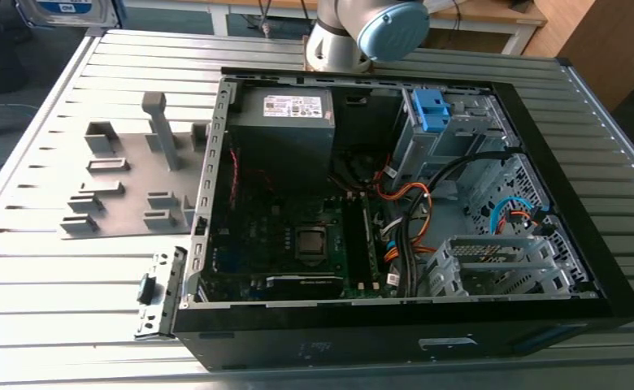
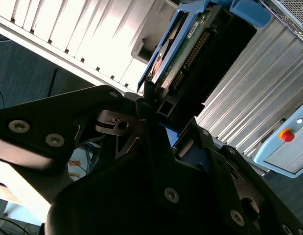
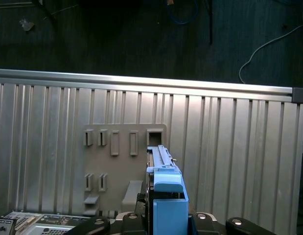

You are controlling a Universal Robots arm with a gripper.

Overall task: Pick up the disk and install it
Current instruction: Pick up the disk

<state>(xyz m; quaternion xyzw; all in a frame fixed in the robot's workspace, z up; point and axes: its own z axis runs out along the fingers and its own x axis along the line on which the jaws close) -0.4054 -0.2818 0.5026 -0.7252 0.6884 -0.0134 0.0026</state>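
Ribbed bare-metal table (image 1: 35, 292); blue plastic frame on disk (image 3: 167, 200).

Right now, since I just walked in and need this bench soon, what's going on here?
The robot arm's hand is shut on the disk, which shows its blue frame and green circuit board in the second wrist view. In the first wrist view the disk hangs over the grey holder plate on the ribbed metal table. The open computer case sits beside that plate, and the disk is not in it yet.
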